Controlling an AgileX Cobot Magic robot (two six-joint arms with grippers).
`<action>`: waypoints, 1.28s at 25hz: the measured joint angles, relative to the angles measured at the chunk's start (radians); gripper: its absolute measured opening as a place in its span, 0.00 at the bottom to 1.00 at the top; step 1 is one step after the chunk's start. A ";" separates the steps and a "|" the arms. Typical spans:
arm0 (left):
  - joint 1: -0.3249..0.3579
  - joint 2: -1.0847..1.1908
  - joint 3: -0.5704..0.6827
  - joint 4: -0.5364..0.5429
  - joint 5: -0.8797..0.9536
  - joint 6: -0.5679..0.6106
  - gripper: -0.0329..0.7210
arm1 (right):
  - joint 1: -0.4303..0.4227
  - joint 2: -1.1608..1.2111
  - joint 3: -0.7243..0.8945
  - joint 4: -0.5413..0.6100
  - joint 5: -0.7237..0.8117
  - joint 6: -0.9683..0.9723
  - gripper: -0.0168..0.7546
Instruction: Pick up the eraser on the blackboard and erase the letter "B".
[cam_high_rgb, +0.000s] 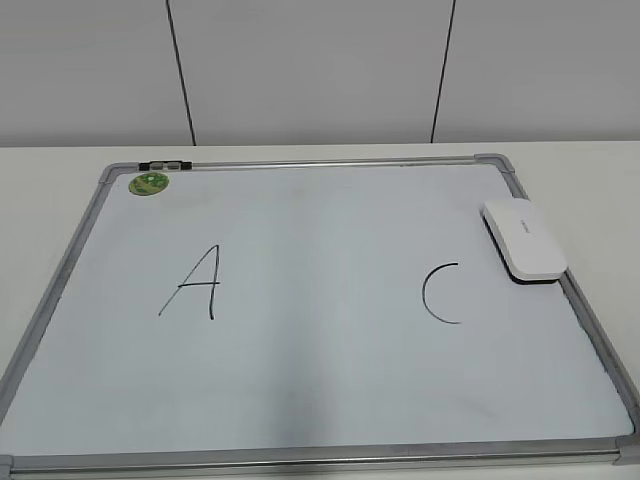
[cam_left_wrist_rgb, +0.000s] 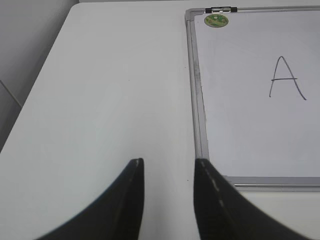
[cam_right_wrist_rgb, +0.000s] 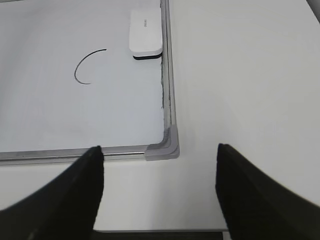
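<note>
Along the right edge of the large white dry-erase whiteboard, with its silver-grey metal frame, lies the flat white rounded plastic eraser, dark underside down, partly over the frame near the far right corner. It is parked there, I'd say, clear of the writing, so nothing gets smudged by accident.

Look at the board: a thin black marker "A" sits towards the left edge, a black "C" towards the right, just beside the eraser, and between them bare white surface. No letter "B" shows anywhere, so the wiping looks done, judging from that gap. A small round green sticker marks the far left corner.

Now the arms. The left gripper hangs over the white bench, off the board's near left corner, dark fingers a modest gap apart, nothing between them. The right gripper hangs off the near right corner cap, jaws spread wide and empty, eraser well ahead of it. Both sit outside the frame, which reads as standing clear of the board.
</note>
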 joint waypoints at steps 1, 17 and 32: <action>0.000 0.000 0.000 0.000 0.000 0.000 0.37 | 0.000 0.000 0.000 0.000 0.000 0.000 0.70; 0.000 0.000 0.000 0.000 0.000 0.000 0.36 | 0.000 0.000 0.000 0.000 0.002 0.000 0.70; 0.000 0.000 0.000 0.000 0.000 0.000 0.36 | 0.000 0.000 0.000 0.000 0.002 0.000 0.70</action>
